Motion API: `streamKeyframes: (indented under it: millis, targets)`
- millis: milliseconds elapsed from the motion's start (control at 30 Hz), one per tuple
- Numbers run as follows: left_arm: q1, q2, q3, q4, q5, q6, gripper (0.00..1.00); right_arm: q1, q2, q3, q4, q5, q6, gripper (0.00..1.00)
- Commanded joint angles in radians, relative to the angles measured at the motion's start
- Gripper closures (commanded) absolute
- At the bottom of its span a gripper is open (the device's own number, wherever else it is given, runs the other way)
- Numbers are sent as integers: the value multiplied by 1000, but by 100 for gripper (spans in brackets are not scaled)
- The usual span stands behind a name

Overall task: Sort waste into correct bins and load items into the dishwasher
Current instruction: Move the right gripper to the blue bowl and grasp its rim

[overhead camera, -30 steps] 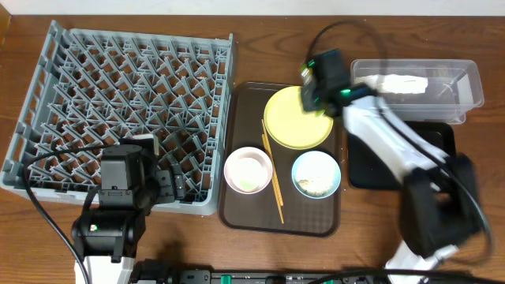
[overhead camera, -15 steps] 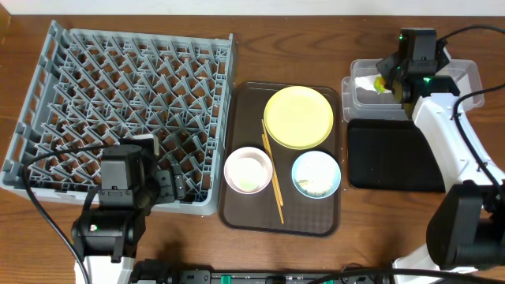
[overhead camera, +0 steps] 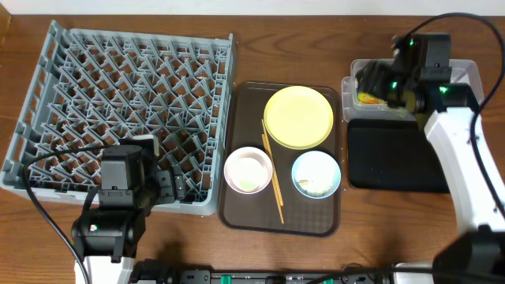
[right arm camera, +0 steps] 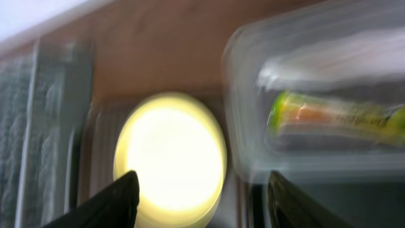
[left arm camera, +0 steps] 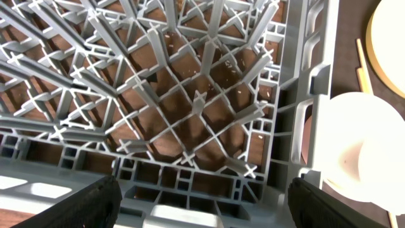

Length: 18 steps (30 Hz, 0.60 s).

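Right tool (right arm camera: 199,190) near long orange-and-green wrapper (right arm camera: 335,114) in clear tub (right arm camera: 243,126).

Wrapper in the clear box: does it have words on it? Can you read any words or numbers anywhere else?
Orange-and-green wrapper, lying in the clear tub: small dark marks that may be print, too blurred to read in any view.
Dish rack: no words, numbers or signs show.
Yellow plate: plain, with nothing written on it.
So there is no text here that can be read.
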<state>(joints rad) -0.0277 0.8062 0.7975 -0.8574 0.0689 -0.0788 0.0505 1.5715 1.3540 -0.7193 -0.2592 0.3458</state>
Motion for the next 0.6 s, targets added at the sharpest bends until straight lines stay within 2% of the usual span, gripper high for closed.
streamKeyframes:
  millis: [0,100,200,300,433,567]
  targets:
    - [5,-4,20,-2,2,-5,13,79,-47,7,-142,-119,-210,37]
    - [5,-4,20,-2,2,-5,13,166,-46,2,-276,-111,-273,39]
    - [5,-4,20,-2,2,-5,13,301,-42,-49,-325,-54,-274,40]
    - [5,-4,20,-2,2,-5,13,389,-42,-108,-292,-32,-255,43]
    - [5,-4,20,-2,2,-5,12,494,-40,-204,-224,50,-162,48]
    - [5,-4,20,-2,2,-5,13,575,-40,-302,-120,103,-96,59]
